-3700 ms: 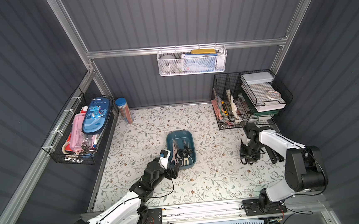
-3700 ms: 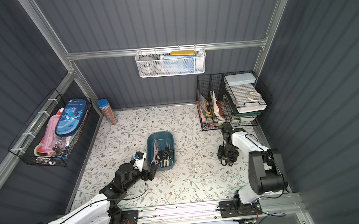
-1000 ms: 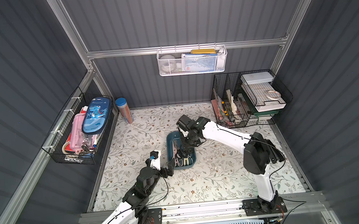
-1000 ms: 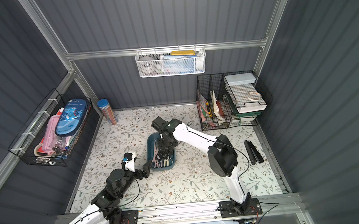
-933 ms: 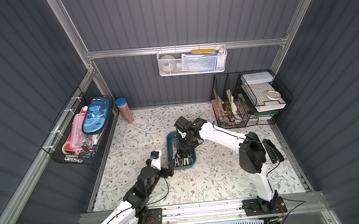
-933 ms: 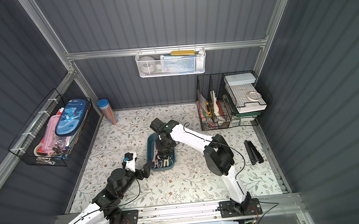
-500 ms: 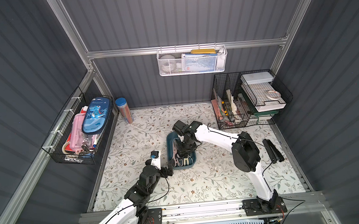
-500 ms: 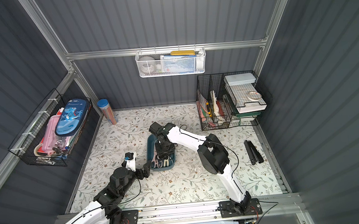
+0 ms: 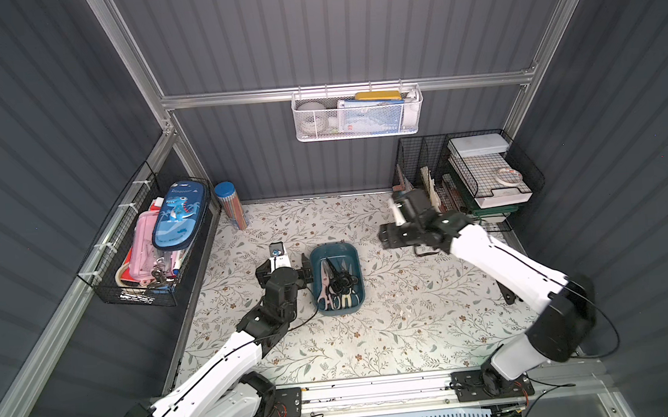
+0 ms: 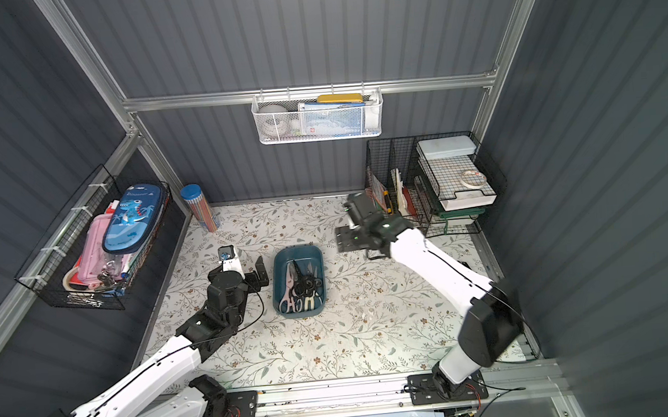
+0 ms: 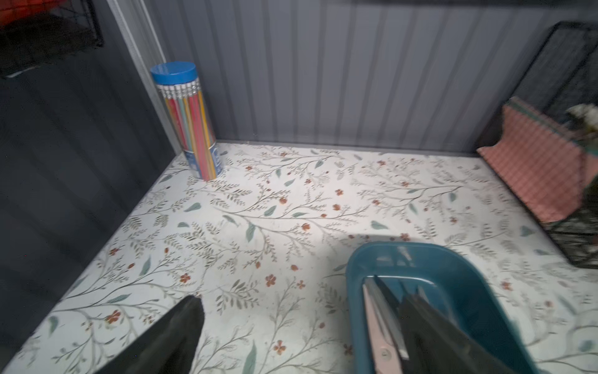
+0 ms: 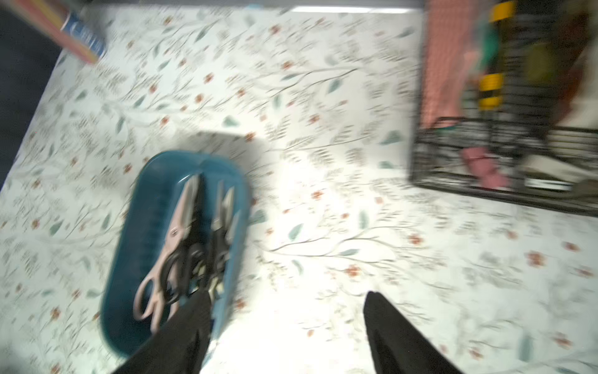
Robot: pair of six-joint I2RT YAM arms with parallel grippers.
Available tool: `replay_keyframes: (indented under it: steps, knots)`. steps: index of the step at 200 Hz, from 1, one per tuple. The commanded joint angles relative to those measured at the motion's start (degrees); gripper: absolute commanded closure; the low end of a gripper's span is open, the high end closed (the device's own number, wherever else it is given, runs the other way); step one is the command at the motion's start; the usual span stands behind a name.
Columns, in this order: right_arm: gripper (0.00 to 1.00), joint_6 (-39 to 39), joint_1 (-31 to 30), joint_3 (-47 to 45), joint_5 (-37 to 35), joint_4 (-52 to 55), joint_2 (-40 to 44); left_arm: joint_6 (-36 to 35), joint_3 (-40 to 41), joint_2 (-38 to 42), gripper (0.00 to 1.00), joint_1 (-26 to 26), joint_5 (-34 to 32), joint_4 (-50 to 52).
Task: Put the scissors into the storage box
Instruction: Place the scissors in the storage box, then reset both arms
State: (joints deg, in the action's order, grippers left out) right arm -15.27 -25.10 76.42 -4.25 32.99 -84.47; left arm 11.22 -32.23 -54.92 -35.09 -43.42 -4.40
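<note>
The storage box [image 9: 353,256], a dark teal tub, sits mid-table in both top views [image 10: 278,273]. Several scissors [image 9: 335,284] lie in it, handles toward the front: a pale pink pair, a cream pair and black ones [image 10: 301,288]. My left gripper [image 9: 284,267] hovers open just left of the box, nothing between its fingers. In the left wrist view [image 11: 301,299] one finger overlaps the box [image 11: 356,291] and the pink scissors [image 11: 382,320]. My right gripper [image 9: 390,225] is raised to the right of the box, blurred, open and empty [image 12: 286,296]; its view shows the box [image 12: 145,200] and scissors [image 12: 174,239].
A pencil tube [image 9: 230,204] stands at the back left corner. A black wire basket [image 9: 146,246] with pencil cases hangs on the left wall. A black wire rack [image 9: 467,184] fills the back right corner. A white mesh basket [image 9: 358,113] hangs on the back wall.
My right gripper was low over the box and nearly shut; it has opened and swung up and away to the right. The left arm has moved toward the back.
</note>
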Motion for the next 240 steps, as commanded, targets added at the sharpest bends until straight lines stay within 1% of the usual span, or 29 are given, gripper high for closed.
replay_keyframes:
  steps: [1,8,14,29,36,46,54,65,80,87,108,123,134,148,159,176,186,196,200,207,215,220,229,240]
  knots:
    - [0.23,6.86,10.22,-10.15,1.08,-6.61,2.57,3.22,1.88,0.91,0.01,1.52,-11.18,5.15]
    - [0.23,7.84,12.77,-12.44,1.58,-6.63,3.77,3.45,3.72,2.4,0.0,2.05,-13.17,4.58]
    - [0.24,8.86,14.15,-14.82,1.53,-9.54,4.84,2.22,6.0,3.73,0.01,2.41,-14.6,2.76]
    - [0.24,10.07,15.53,-20.66,-1.18,-15.13,6.88,-1.23,12.57,6.29,0.01,3.16,-17.77,-5.35]
    - [0.24,10.43,15.59,-23.28,-2.57,-18.37,7.36,-3.37,14.8,6.98,0.01,4.05,-17.2,-8.59]
    - [0.24,10.12,15.78,-26.67,-4.36,-22.36,7.75,-6.63,17.65,6.88,0.01,5.83,-14.65,-12.93]
    - [0.24,9.63,15.87,-28.8,-6.06,-25.15,7.73,-7.29,18.93,5.75,0.01,7.57,-13.41,-14.49]
    - [0.24,9.23,16.28,-31.43,-8.6,-29.19,7.52,-7.11,19.66,3.39,0.01,9.31,-12.99,-15.53]
    - [0.24,9.46,17.43,-34.75,-9.26,-34.75,7.02,-8.63,20.41,-0.72,0.01,9.95,-13.65,-20.18]
    - [0.24,9.28,17.97,-36.03,-9.28,-37.02,6.56,-10.23,20.19,-2.47,0.01,10.01,-11.86,-21.84]
    - [0.24,8.96,19.19,-38.57,-9.54,-42.48,4.61,-15.0,21.16,-10.85,0.01,10.81,-8.08,-37.57]
    - [0.24,7.58,19.3,-40.82,-10.86,-47.24,3.79,-15.63,19.61,-17.29,0.01,11.8,-6.53,-43.23]
    - [0.24,6.62,19.35,-44.19,-10.65,-54.02,3.44,-16.99,19.31,-21.95,0.01,12.6,-3.15,-50.42]
    - [0.24,8.67,19.41,-47.74,-10.2,-63.86,2.85,-16.9,19.58,-27.56,0.01,13.08,-1.36,-60.13]
    - [0.23,8.69,19.46,-48.2,-11.13,-63.94,3.61,-16.8,19.5,-30.88,0.0,13.38,-0.17,-65.15]
    - [0.23,9.75,19.41,-47.61,-10.83,-60.13,5.29,-20.19,18.97,-36.1,0.01,13.55,2.68,-71.21]
    - [0.22,11.3,19.39,-49.43,-10.71,-63.6,5.89,-20.93,19.33,-40.1,0.01,13.77,3.03,-76.47]
    - [0.21,12.75,19.42,-51.74,-11.41,-68.02,6.6,-20.78,20.76,-44.81,0.01,14.57,3.37,-84.81]
    - [0.21,13.15,19.39,-52.5,-11.75,-69.56,6.99,-20.71,20.55,-45.12,0.01,14.77,3.61,-85.01]
    - [0.2,13.84,19.48,-54.08,-12.0,-72.08,7.65,-21.18,20.21,-43.56,0.01,14.87,6.58,-81.29]
    - [0.19,14.65,19.46,-55.66,-11.77,-74.91,7.68,-22.02,19.72,-42.85,0.01,14.88,9.42,-79.35]
    - [0.19,14.9,19.48,-56.51,-11.8,-77.44,7.26,-22.37,19.74,-43.5,0.01,14.88,10.36,-79.9]
    - [0.19,15.31,19.48,-58.44,-12.18,-82.6,5.65,-22.26,20.72,-46.2,0.01,15.19,9.93,-85.27]
    - [0.18,15.53,19.48,-60.33,-12.14,-88.24,3.92,-21.78,20.46,-45.43,0.01,16.07,12.36,-82.9]
